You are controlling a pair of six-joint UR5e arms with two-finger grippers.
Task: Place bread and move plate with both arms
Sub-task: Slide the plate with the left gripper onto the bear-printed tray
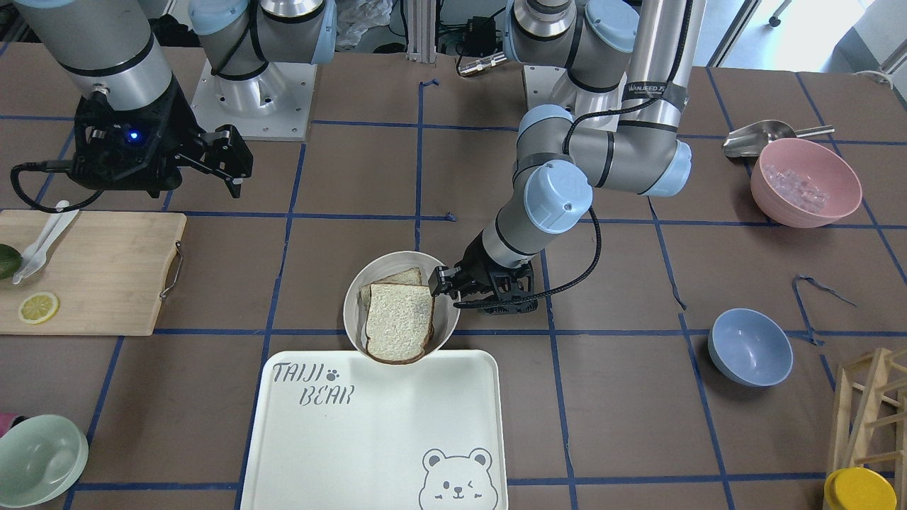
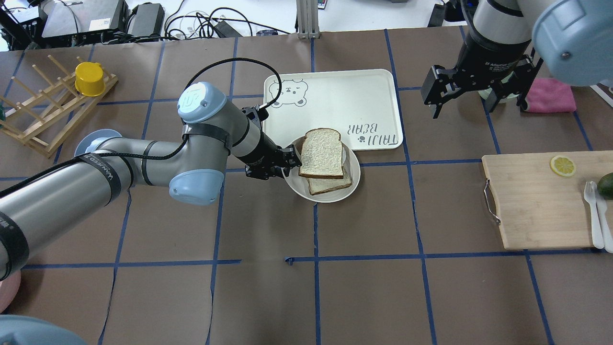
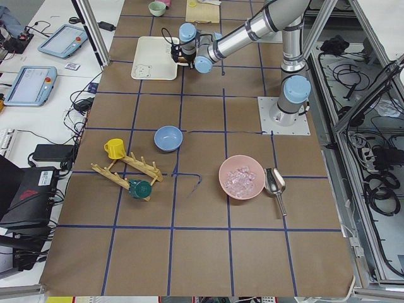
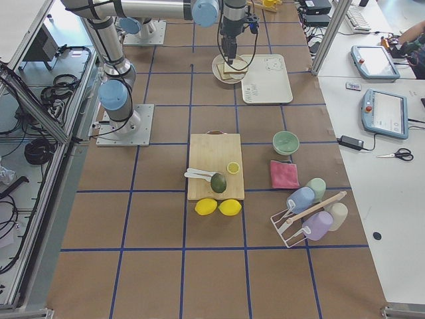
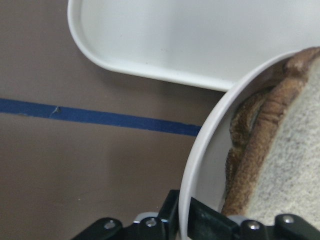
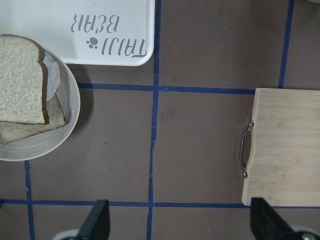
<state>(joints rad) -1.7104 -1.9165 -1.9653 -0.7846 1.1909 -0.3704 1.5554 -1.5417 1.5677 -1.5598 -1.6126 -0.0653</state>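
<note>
The cream plate (image 2: pixel 335 197) sits at the bear tray's corner and holds two slices. The bread (image 2: pixel 321 153), pale with a dark brown crust, lies on top and overhangs the rim toward the tray; a tanner slice (image 2: pixel 331 185) lies under it. My left gripper (image 2: pixel 289 163) is shut on the plate's rim; the left wrist view shows the rim (image 5: pixel 200 165) between the fingers, with the bread's crust (image 5: pixel 265 135) just inside. My right gripper (image 2: pixel 476 103) is open and empty, high above the table to the plate's right. The right wrist view shows the plate (image 6: pixel 70 125) and bread (image 6: pixel 20 80).
The bear-printed tray (image 2: pixel 335 96) lies just beyond the plate. A wooden cutting board (image 2: pixel 536 201) with a lemon slice (image 2: pixel 562 166) is at the right. A pink cloth (image 2: pixel 550 96) lies under my right arm. A blue bowl (image 1: pixel 750 347), pink bowl (image 1: pixel 806 183) and green bowl (image 1: pixel 35 460) stand around.
</note>
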